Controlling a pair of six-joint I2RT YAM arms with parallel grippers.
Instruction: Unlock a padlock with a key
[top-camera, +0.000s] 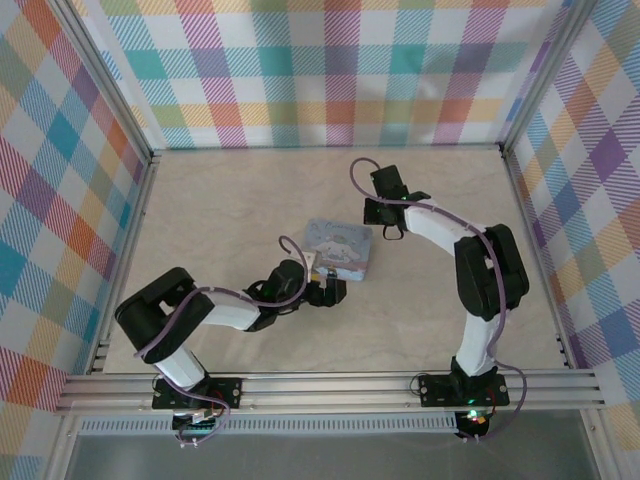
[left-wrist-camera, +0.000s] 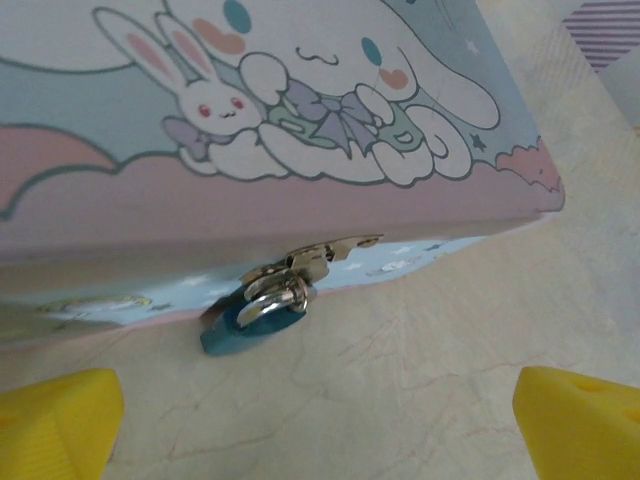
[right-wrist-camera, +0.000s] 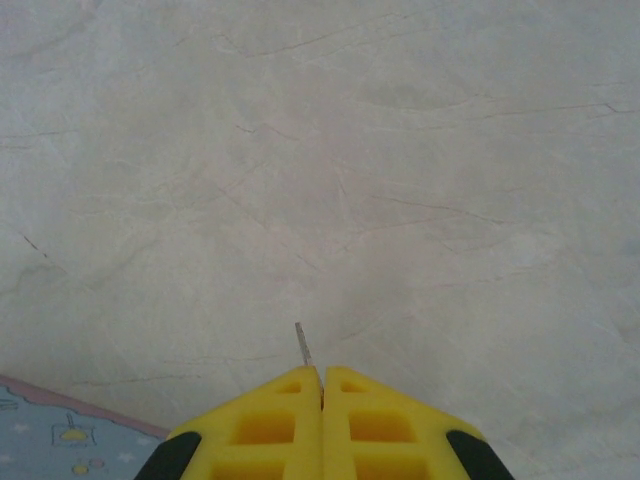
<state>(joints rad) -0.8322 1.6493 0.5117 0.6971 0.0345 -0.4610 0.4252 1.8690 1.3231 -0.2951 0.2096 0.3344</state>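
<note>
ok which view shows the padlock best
The left wrist view: the padlock hangs close-up from the tin's clasp. In the top external view it is too small to tell from the left gripper. The right wrist view faces table.

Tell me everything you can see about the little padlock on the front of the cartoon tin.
The padlock is tiny, with a dark teal body and a shiny silvery shackle that looks like metal. The shackle is hooked through the silvery hasp on the front wall of the tin, so the lock hangs tilted, its body low by the table. Its keyhole is hidden, and nothing grips it.
</note>
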